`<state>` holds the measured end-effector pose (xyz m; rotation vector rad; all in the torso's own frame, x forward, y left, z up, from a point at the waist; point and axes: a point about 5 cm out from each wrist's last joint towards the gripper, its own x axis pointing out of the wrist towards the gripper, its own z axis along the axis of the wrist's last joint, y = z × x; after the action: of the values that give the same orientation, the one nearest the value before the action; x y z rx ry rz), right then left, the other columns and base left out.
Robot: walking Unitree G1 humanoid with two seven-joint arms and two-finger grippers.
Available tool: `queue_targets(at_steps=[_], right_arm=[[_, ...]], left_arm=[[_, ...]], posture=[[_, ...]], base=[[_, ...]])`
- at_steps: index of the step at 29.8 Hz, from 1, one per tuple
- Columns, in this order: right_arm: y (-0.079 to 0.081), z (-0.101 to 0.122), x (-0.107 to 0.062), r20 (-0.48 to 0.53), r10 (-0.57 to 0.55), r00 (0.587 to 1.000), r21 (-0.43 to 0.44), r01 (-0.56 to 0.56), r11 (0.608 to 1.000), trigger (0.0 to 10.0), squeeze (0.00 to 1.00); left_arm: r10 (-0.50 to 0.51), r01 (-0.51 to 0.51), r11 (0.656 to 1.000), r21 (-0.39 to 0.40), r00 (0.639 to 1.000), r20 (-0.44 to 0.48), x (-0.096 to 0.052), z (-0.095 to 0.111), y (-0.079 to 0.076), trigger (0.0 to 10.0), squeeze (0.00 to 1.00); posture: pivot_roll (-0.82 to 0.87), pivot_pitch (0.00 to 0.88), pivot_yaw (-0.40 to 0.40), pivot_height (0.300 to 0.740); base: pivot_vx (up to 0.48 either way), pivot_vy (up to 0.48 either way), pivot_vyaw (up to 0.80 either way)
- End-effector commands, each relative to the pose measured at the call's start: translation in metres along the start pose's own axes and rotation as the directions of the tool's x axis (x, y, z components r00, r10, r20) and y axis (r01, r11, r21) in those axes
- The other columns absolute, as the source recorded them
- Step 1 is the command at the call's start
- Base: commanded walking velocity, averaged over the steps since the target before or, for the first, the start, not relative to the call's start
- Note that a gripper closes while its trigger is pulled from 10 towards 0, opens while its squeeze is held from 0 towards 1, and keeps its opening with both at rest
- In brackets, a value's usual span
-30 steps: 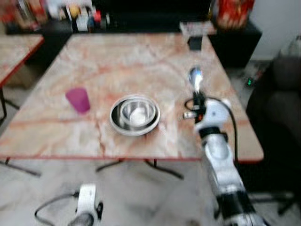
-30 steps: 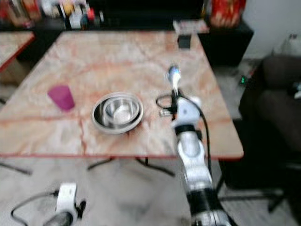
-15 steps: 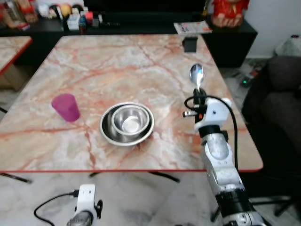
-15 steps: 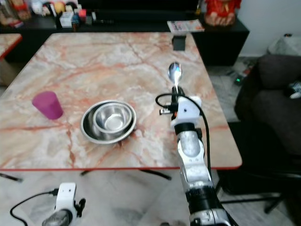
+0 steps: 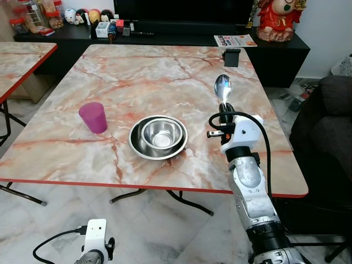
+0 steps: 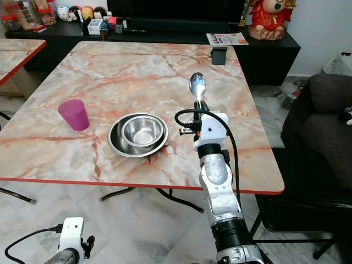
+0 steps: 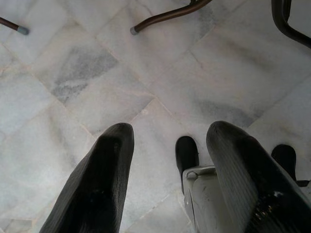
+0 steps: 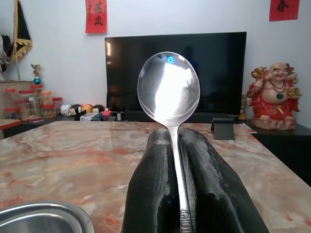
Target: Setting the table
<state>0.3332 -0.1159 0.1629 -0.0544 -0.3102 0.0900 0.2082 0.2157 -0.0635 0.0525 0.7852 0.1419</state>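
Right claw (image 5: pixel 223 109): fingers pressed together on the handle of the spoon (image 5: pixel 223 88), held over the right side of the worktop, to the right of the bowls.
Spoon: shiny steel, bowl end up and pointing away from the robot; in the right wrist view (image 8: pixel 168 87) the handle runs down between the two black fingers (image 8: pixel 150 194).
Left claw (image 7: pixel 167 145): hangs low over the floor, fingers spread apart, nothing between them.
Bowls (image 5: pixel 158 136): two steel bowls, the smaller nested in the larger, near the middle of the worktop.
Cup (image 5: pixel 93 117): purple, upright, left of the bowls, apart from them.
Worktop (image 5: pixel 143 71): pink-veined marble with a red edge.
Room: pale marble tile floor (image 7: pixel 97 73); dark sideboard (image 5: pixel 165 38) behind; dark sofa (image 5: pixel 330 126) at right.
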Motion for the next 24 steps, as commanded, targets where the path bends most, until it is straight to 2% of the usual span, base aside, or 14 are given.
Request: queue_targets(at_steps=[1,8,24], right_arm=[[-0.001,0.0007,0.0007,0.005,-0.005,1.0,0.009,0.005,1.0,10.0,0.0],[0.0003,0.001,-0.0002,0.012,0.001,1.0,0.013,-0.001,1.0,10.0,0.0],[0.0003,0.0016,0.0016,0.013,0.003,1.0,0.009,-0.003,1.0,10.0,0.0]], left_arm=[[0.007,-0.007,1.0,-0.003,1.0,-0.003,0.0004,0.0008,0.001,10.0,0.0],[0.008,-0.008,1.0,-0.002,1.0,-0.007,0.0001,-0.0004,0.0012,10.0,0.0],[0.005,-0.005,1.0,-0.005,1.0,-0.001,0.0009,0.0026,0.0009,10.0,0.0]], posture=[[-0.01,0.128,-0.014,0.74],[-0.01,0.127,-0.014,0.74],[-0.01,0.121,-0.015,0.74]], base=[[0.0,0.0,0.0],[0.034,0.0,0.0],[0.252,0.0,0.0]])
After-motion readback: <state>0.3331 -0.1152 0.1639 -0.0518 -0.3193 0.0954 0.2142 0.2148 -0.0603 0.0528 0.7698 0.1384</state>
